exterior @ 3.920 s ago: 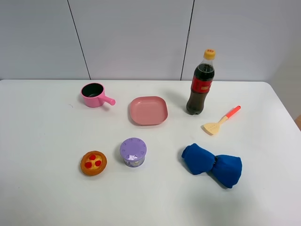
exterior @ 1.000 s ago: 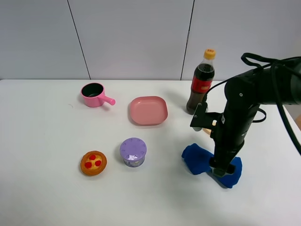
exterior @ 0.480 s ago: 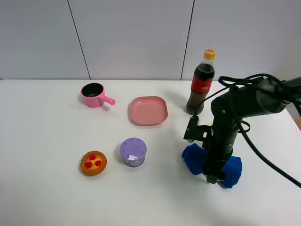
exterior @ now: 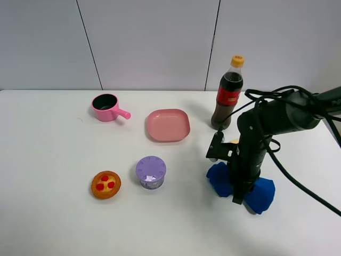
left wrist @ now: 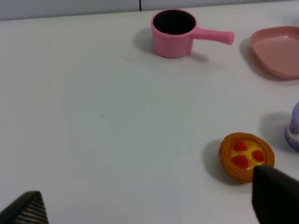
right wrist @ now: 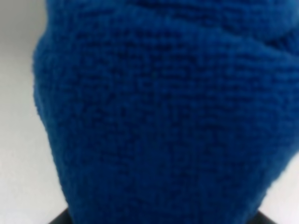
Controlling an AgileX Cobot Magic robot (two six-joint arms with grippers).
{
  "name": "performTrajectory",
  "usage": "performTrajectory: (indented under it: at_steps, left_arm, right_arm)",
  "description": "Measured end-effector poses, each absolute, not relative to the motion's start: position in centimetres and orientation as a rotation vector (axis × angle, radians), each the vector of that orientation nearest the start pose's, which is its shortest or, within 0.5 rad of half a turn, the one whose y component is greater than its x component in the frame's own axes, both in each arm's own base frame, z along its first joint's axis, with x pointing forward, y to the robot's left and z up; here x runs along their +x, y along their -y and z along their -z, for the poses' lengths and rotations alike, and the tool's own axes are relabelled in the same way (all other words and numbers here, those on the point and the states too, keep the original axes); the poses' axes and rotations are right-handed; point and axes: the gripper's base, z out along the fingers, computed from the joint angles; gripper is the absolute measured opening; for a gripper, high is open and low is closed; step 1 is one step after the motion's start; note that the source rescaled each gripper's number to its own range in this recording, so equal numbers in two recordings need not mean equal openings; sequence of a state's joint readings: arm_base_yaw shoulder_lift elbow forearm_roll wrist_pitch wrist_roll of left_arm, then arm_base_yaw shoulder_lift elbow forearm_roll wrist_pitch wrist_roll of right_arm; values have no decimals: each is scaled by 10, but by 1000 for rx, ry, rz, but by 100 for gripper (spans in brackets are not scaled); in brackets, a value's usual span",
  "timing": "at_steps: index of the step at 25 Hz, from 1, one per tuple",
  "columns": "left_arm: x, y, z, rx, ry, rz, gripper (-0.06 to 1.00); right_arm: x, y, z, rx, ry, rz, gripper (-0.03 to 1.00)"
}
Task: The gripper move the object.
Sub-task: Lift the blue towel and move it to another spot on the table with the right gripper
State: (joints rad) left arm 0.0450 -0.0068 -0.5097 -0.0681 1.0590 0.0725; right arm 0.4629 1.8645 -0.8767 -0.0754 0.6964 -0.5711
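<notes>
The royal-blue fabric bundle (exterior: 220,178) lies at the front right of the white table, two puffy lobes pinched in the middle. My right gripper (exterior: 239,197), the black end of the big cabled arm, stands straight down on that pinched middle, between the lobes. In the right wrist view the blue fabric (right wrist: 159,112) fills the picture, pressed close, and the fingers are hidden. My left gripper (left wrist: 152,205) is open and empty, its two black fingertips (left wrist: 275,196) far apart above the table near the orange tart (left wrist: 246,156).
A cola bottle (exterior: 227,96) stands behind the right arm. A pink plate (exterior: 168,125), a pink pot (exterior: 107,108), a purple cup (exterior: 151,172) and the tart (exterior: 106,184) sit to the left. A yellow spatula (exterior: 233,142) is mostly hidden behind the arm.
The right arm came in from the right and lowered onto the bundle's middle. In the last half second it leaned slightly left and stayed on the bundle, which has barely shifted.
</notes>
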Motion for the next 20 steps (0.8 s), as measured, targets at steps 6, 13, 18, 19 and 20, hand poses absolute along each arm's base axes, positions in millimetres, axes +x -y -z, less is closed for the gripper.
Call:
performTrajectory:
  at_steps: [6,13,18,19,20]
  left_arm:
    - [-7,6,-280,32,-2024,7,100]
    - [-7,6,-280,32,-2024,7,100]
    - [-7,6,-280,32,-2024,7,100]
    - [-7,6,-280,32,-2024,7,100]
    - [-7,6,-280,32,-2024,7,100]
  right_arm:
    - [280,-132,-212,-1392,-2591,116,1]
    - [291,-192,-323,-1206,-2433,-129,1]
    - [303,-274,-331,-1307,-2326,-187,1]
    - [308,-289,-324,-1317,-2330,-196,1]
    - [313,-301,-323,-1309,-2325,-208,1]
